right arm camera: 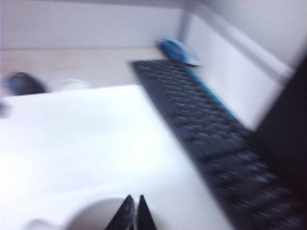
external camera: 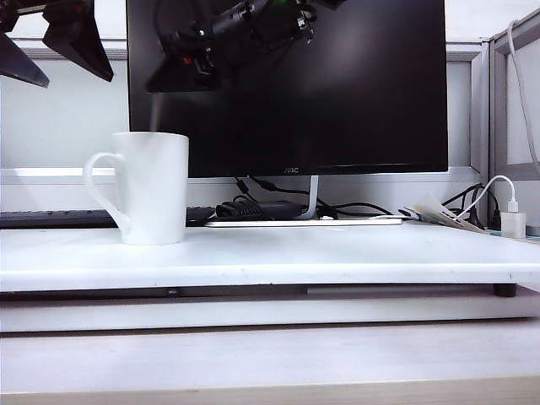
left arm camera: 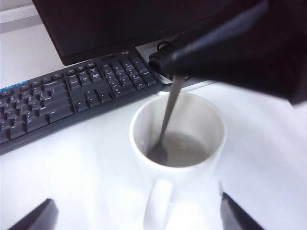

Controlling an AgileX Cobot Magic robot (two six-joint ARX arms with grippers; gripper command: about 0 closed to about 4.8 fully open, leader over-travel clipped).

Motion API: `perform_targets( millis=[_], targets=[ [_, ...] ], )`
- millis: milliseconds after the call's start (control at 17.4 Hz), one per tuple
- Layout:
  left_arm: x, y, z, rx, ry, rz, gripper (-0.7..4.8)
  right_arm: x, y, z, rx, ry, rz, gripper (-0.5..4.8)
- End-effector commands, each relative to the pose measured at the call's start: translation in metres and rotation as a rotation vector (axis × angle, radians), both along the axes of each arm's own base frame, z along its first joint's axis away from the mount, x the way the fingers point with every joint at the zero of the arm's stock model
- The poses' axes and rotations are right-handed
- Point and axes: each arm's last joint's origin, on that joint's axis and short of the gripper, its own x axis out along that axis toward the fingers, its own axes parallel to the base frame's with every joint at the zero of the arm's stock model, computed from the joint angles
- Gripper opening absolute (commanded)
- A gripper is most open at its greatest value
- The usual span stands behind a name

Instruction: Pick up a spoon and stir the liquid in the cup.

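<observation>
The left end effector (external camera: 55, 46) has matte black, wedge-shaped fingers tapering to points. The right end effector (external camera: 181, 72) is also black, its arm carrying bundled dark cables and small fittings.

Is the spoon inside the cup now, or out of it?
Inside: the spoon slants from the shut right gripper into the cup, its bowl in the liquid.

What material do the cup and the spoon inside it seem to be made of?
The cup looks like glazed white ceramic: thick rim, smooth walls with a soft sheen. The spoon, held by the right gripper with its bowl in the liquid, looks like metal: thin, silvery-grey, dully reflective. The left gripper hangs open nearby.
</observation>
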Motion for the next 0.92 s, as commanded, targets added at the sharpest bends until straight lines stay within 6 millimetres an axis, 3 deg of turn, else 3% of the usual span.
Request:
perform_targets(
  millis=[57, 229, 459, 918],
  targets=[
    [0.0, 0.0, 0.003, -0.004, -0.014, 0.002, 4.79, -0.004, 0.0, -0.002, -0.016, 0.05, 0.065, -0.06],
    [0.0, 0.0, 0.003, -0.004, -0.014, 0.002, 4.79, -0.004, -0.004, -0.011, -0.096, 0.103, 0.007, -0.06],
    [0.0, 0.0, 0.003, -0.004, -0.014, 0.002, 4.79, 0.002, -0.008, -0.012, -0.194, 0.013, -0.223, -0.06],
    [0.0, 0.0, 0.003, -0.004, -0.013, 0.002, 4.79, 0.001, -0.002, -0.001, -0.064, -0.047, -0.097, -0.05]
  ],
)
